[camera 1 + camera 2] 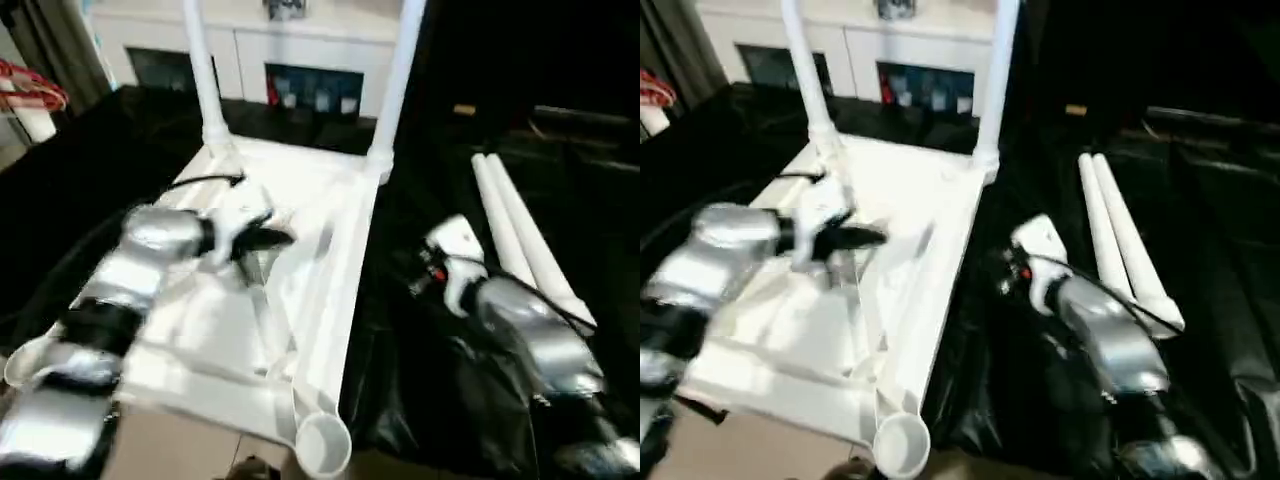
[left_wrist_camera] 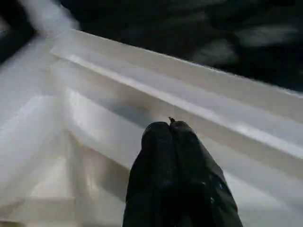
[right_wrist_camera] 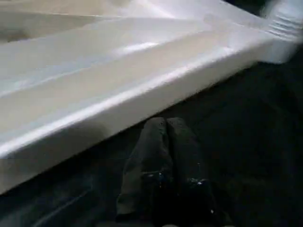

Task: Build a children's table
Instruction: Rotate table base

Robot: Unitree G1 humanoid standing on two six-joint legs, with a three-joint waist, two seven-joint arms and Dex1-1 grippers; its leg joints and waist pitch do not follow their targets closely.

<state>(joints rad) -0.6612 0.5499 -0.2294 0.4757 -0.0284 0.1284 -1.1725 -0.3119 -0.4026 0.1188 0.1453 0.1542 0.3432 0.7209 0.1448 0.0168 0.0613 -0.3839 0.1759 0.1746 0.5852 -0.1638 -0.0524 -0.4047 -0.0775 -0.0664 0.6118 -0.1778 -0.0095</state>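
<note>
- Under my forearms a black, crinkled sheet covers the work surface; beyond it stands a white cabinet with dark glass doors.
- On that sheet, to my left and centre, lies the children's table top, upside down: one white plastic rectangle, smooth and glossy, with raised ribs running along its underside and a deep rim.
- I count two legs already upright in the far corner sockets, long white tapered tubes.
- Two more legs lie side by side, touching, on the black sheet to my right, well apart from the top.
- One round socket gapes empty at the near right corner, a short open cylinder.
- My left pincer hovers over the ribbed underside, its two black fingers pressed together on nothing.
- My right pincer sits low over the black sheet just beside the top's long right edge, fingers likewise pressed together and pinching nothing.
</note>
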